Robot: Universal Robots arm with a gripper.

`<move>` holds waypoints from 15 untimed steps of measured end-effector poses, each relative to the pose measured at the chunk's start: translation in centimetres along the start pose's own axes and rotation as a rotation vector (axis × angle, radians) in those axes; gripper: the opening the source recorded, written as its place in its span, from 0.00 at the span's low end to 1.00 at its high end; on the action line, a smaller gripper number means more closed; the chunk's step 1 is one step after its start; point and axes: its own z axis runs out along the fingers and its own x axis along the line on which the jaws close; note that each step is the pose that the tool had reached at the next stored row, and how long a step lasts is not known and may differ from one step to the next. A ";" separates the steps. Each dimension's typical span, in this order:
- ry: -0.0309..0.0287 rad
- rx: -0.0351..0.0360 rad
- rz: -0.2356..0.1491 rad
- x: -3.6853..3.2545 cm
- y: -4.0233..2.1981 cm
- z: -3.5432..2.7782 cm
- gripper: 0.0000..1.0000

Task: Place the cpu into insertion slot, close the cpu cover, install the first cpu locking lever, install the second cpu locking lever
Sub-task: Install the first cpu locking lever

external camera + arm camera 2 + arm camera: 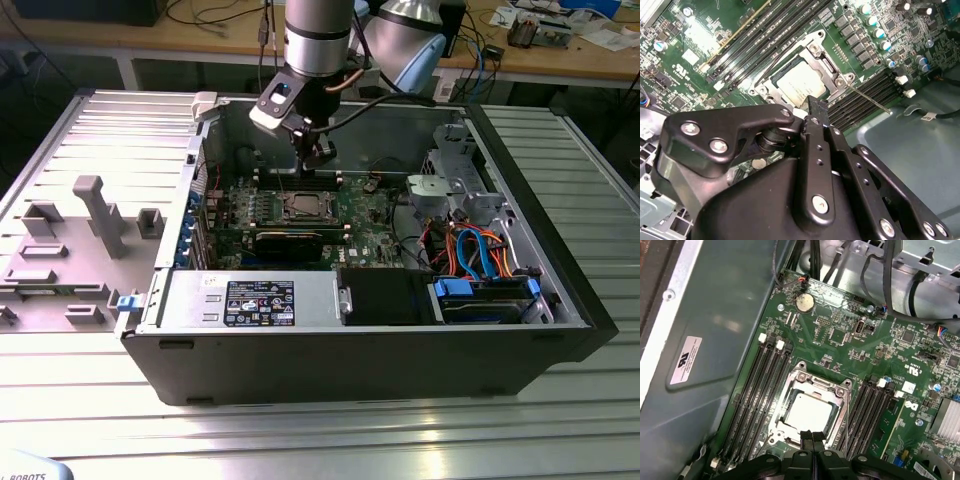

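Table (pixel 330 440): slatted metal; open computer case (pixel 560 300) lying on it, from the middle toward the exterior view's right edge; grey panel with raised blocks (pixel 70 240) beside the case, toward the exterior view's left edge.

Tool (pixel 318 158): fingers pressed flat together, nothing gripped; hanging from the arm inside the case, just above the insertion slot; fingertips (pixel 807 436) poised over one edge of the cpu in the first wrist view, apart from it as far as can be told; one black finger (pixel 817 107) crossing the same edge in the second wrist view.

Cpu (pixel 807 412): seated flat in the insertion slot; dull silver top facing up; near the middle of the green motherboard (pixel 900 365).

Insertion slot (pixel 822 374): silver rim with screws at the corners; black memory slots (pixel 757 395) just beside it on two opposite sides.

Cpu cover (pixel 841 412): lying down around the chip, silver top showing through the square cut-out.

Locking lever (pixel 867 97): thin metal rod; reaching from one socket corner out across the memory slots toward the board's edge; apart from the tool.

Other parts: long memory module near the motherboard's front edge; silver power supply (pixel 250 300) along the case's front wall; coin battery (pixel 804 302) near the board's far edge.
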 end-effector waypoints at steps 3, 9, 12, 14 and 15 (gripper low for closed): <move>0.0000 0.0000 0.000 0.00 0.00 0.00 0.11; 0.0000 0.0000 0.000 0.00 0.00 0.00 0.11; -0.0003 0.0003 -0.023 0.00 0.00 0.00 0.11; -0.0009 0.0008 -0.058 0.00 0.00 0.00 0.11; -0.0013 0.0012 -0.081 0.00 0.00 0.00 0.11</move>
